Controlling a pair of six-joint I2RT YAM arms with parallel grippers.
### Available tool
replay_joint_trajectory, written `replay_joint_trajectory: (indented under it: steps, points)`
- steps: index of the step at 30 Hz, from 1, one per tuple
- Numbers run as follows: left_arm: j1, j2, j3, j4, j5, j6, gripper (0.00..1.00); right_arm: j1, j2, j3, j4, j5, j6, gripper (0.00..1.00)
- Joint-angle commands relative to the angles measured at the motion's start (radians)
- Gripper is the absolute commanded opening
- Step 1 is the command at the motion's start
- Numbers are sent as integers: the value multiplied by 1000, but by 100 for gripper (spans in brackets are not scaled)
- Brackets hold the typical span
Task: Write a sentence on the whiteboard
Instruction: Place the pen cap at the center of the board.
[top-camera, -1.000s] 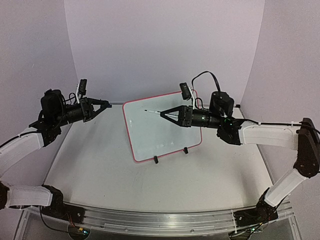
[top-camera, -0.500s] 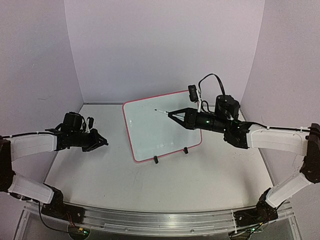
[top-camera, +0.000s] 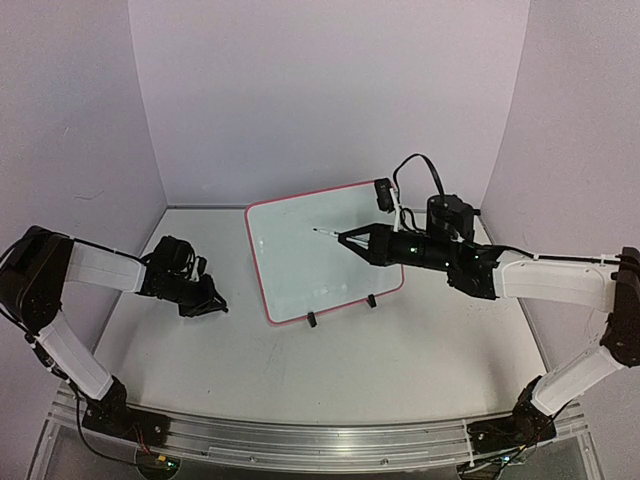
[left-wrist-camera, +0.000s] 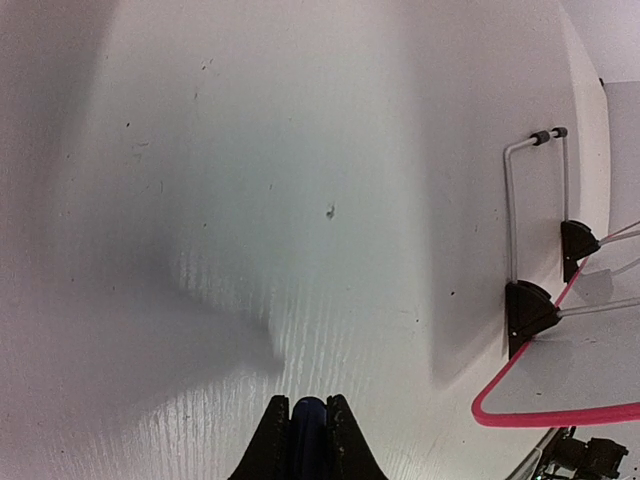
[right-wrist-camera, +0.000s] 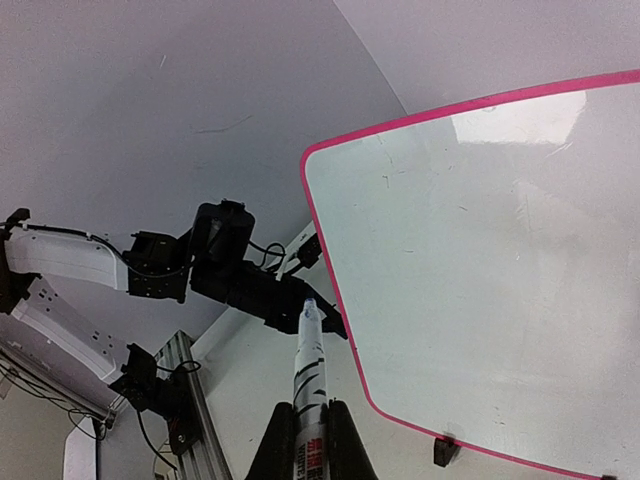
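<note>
the whiteboard (top-camera: 325, 250) stands in the middle of the top view, on the far part of the table (top-camera: 300, 390). it leans back and is turned a bit, so its left corner is nearer to you. it has a pink frame (top-camera: 258, 270) and two little black feet (top-camera: 312, 320) along its lower edge. its face looks plain white in every view.

your right gripper (top-camera: 347, 238) comes in from the right side of the top view and points left, in front of the board's face. its jaws are clamped on a marker (top-camera: 327, 233). the thin tip sticks out to the left, over the upper middle of the board. you cannot tell if the tip touches the board.

in the right wrist view the marker (right-wrist-camera: 308, 365) stands up from the bottom middle, between the two black fingers (right-wrist-camera: 278, 445). the whiteboard (right-wrist-camera: 480, 250) fills the right side of that view.

your left gripper (top-camera: 207, 302) is at the left of the top view, low and close to the table, apart from the board's left edge. in the left wrist view its jaws sit at the bottom middle, closed on a small dark blue thing (left-wrist-camera: 308, 425). the board's pink corner shows at the lower right there.
</note>
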Motion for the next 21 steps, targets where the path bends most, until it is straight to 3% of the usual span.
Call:
replay_joint_trajectory:
  steps: [1, 4, 5, 7, 15, 20, 21]
  points:
    - [-2, 11, 57, 25, 6, 40, 11, 8, -57, -7, -36, 46, -33, 0]
    - [-1, 32, 62, 12, 11, 45, 17, 8, -68, -20, -42, 55, -34, 0]
    - [-2, 41, 62, 2, 7, 44, 27, 9, -74, -28, -44, 58, -34, 0]
    - [-1, 42, 58, -1, 2, 45, 36, 10, -81, -33, -48, 64, -33, 0]
    - [-1, -45, 63, -49, -60, 70, 61, 12, -104, -31, -92, 88, -50, 0]
    - [11, -158, 113, -203, -152, 104, 88, 13, -116, -31, -110, 127, -47, 3]
    - [12, -195, 139, -240, -165, 111, 89, 13, -112, -27, -112, 123, -48, 3]
